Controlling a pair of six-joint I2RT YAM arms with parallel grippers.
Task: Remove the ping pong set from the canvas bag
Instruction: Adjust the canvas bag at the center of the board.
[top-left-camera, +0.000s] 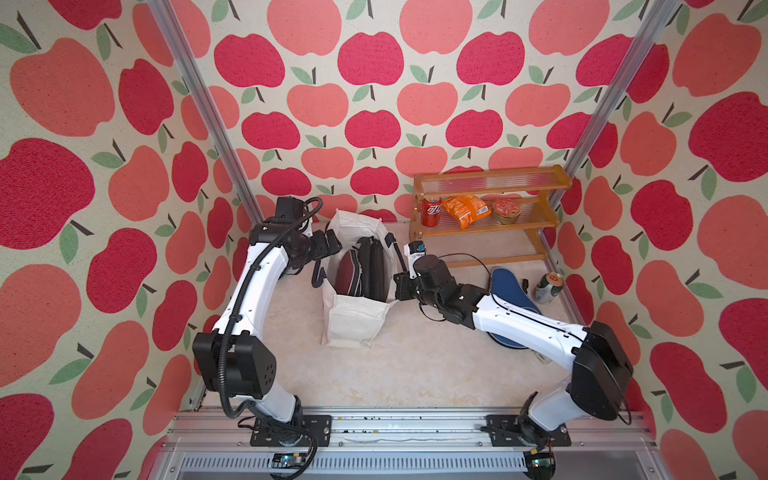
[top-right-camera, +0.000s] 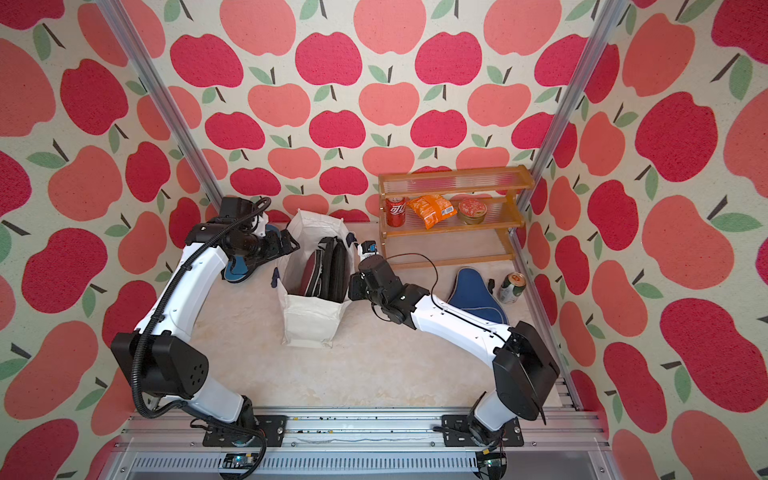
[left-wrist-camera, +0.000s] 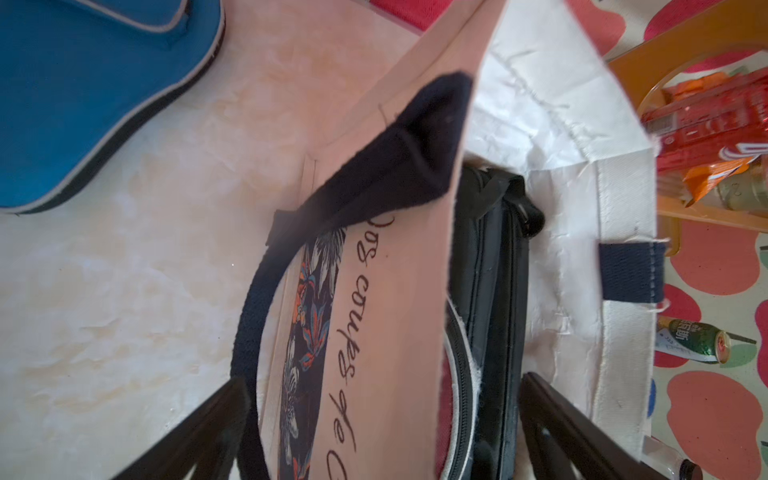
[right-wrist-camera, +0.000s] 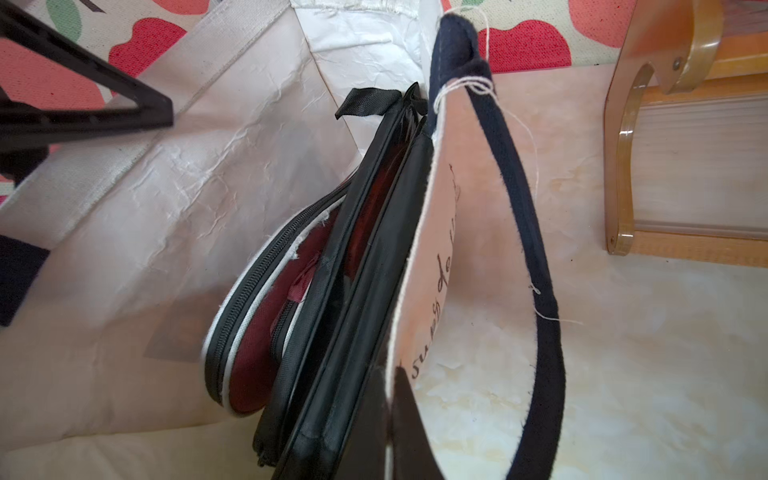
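In both top views the beige marbled tabletop lies inside walls of apple-print cloth, with an amber shelf at the back. The canvas bag stands upright mid-table, holding a maroon case and black-edged pouches. A blue case lies partly under the right arm, near a green can. In a top view a second blue case shows beneath the left arm.

The left wrist view shows the left gripper spread wide, its jaws straddling the bag's wall.

The right wrist view shows the right gripper clenched on the rim of the opposite wall.
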